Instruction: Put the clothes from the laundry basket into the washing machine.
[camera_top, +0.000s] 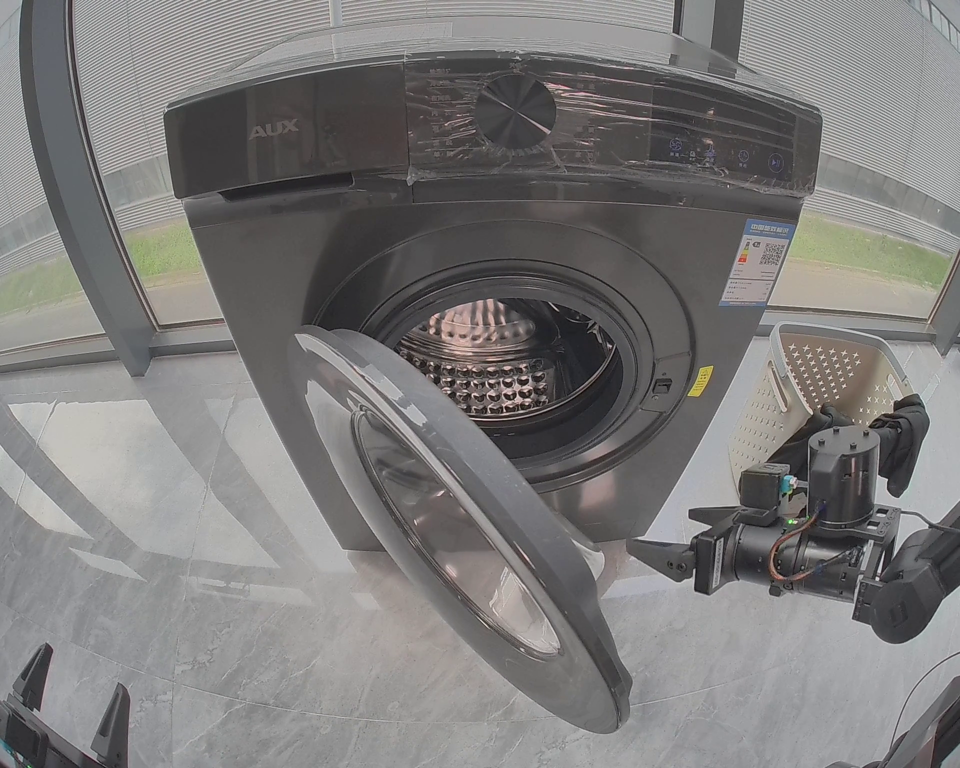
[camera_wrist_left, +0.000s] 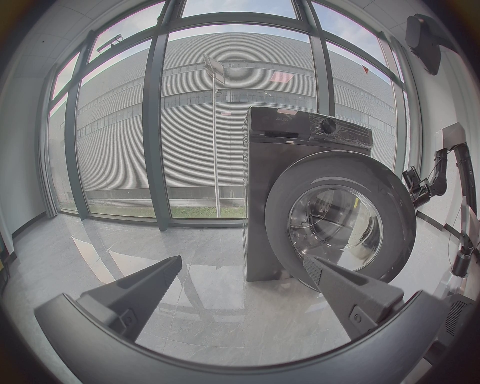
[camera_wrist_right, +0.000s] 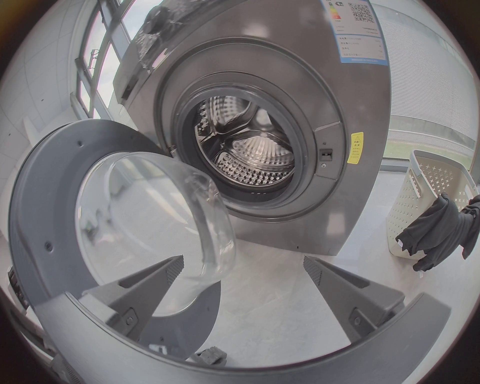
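Dark clothes (camera_top: 905, 430): draped over basket (camera_top: 830, 375) rim, right edge, head view. Washing machine (camera_top: 480, 200) door (camera_top: 460, 530) open. Right end effector (camera_wrist_right: 241, 262) wide, empty, lower right; left end effector (camera_wrist_left: 243, 260) wide. Risk: cloth snagging rim, dropping short of door.

washing machine (camera_top: 270, 300) | brand lettering (camera_top: 273, 130) upper left | energy label (camera_top: 757, 262) with QR code | yellow sticker (camera_top: 701, 381), print unreadable
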